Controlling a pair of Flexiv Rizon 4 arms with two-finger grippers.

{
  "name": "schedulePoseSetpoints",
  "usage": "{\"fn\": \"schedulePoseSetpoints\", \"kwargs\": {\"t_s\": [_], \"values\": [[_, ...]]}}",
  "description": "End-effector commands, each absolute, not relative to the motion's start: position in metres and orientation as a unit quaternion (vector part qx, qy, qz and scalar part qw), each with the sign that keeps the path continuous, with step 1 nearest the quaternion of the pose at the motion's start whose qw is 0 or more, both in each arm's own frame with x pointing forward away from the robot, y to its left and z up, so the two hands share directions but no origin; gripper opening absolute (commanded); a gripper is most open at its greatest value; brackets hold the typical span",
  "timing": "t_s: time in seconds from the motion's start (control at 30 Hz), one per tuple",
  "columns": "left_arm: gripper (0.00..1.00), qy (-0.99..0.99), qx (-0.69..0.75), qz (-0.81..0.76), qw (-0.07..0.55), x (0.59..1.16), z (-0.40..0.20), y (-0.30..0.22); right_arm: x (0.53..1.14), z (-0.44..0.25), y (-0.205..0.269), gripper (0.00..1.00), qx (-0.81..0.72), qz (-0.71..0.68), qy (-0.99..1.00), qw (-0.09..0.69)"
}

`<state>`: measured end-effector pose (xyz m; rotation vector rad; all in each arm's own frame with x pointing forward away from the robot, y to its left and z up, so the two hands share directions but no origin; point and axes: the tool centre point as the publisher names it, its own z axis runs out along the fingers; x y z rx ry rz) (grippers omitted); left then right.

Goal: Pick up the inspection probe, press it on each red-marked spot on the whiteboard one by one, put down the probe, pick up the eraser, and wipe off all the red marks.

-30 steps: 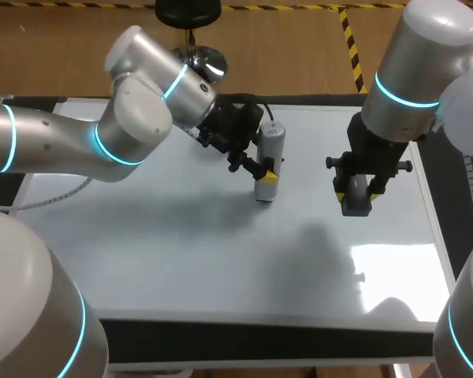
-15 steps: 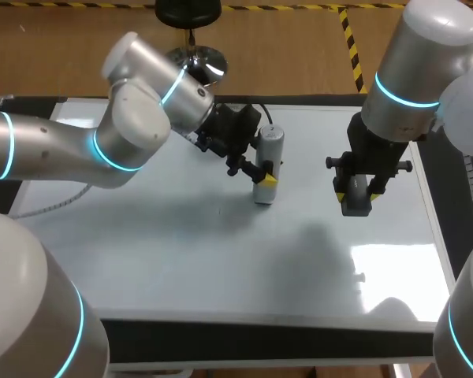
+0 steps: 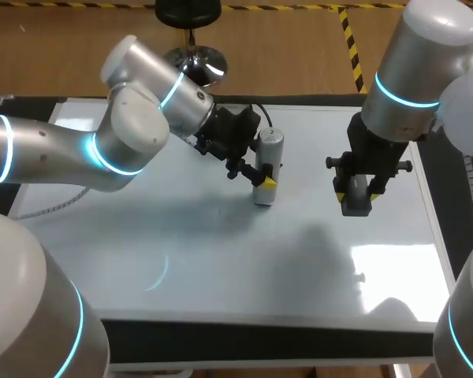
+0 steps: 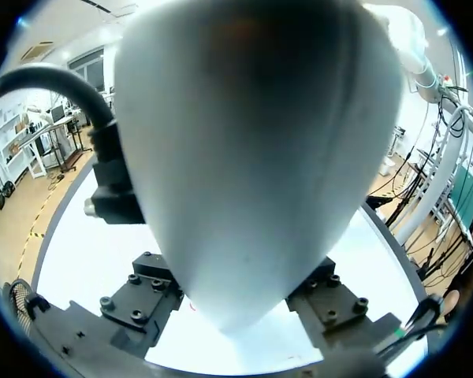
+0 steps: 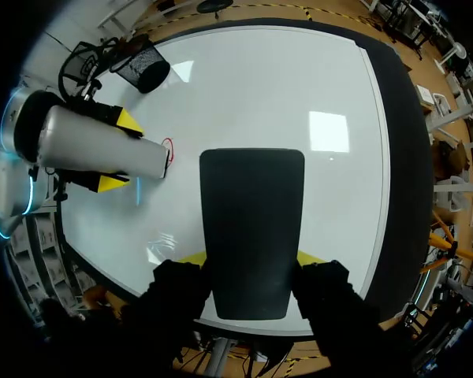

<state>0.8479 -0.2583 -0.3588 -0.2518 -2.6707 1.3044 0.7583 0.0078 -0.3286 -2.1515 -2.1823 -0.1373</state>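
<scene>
The inspection probe [image 3: 267,164], a pale grey cylinder, stands upright with its tip on or just above the whiteboard [image 3: 181,244] near the middle back. My left gripper [image 3: 266,180] is shut on its lower part. In the left wrist view the probe [image 4: 252,150] fills the picture. In the right wrist view the probe [image 5: 102,146] points at a small red mark [image 5: 168,150] at its tip. My right gripper [image 3: 353,197] hangs over the board's right part, shut on the dark eraser [image 3: 355,194]. The eraser [image 5: 252,228] sits between the yellow fingertips [image 5: 191,258].
The whiteboard [image 5: 260,94] covers nearly the whole table. A dark strip [image 3: 260,339] runs along its front edge and another along the right side [image 3: 445,205]. A grey cable [image 3: 51,202] trails over the board's left edge.
My left arm has turned a little and lowered the probe slightly toward the board. The right arm with the eraser has stayed where it was.
</scene>
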Motion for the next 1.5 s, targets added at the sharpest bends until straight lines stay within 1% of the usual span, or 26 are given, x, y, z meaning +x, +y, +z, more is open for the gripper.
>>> {"fn": "schedulePoseSetpoints", "kwargs": {"t_s": [0.03,0.47,1.5], "values": [[0.00,-0.896,-0.080,0.430,0.075,0.838,-0.372,-0.255,0.758,-0.328,0.007,0.00,-0.700,-0.046,-0.711,0.037],[0.00,-0.900,-0.067,0.428,0.050,0.830,-0.381,-0.250,0.758,-0.328,0.007,0.00,-0.700,-0.046,-0.711,0.037],[0.00,-0.888,-0.046,0.455,0.041,0.827,-0.394,-0.237,0.758,-0.328,0.007,0.00,-0.700,-0.046,-0.711,0.037]]}}
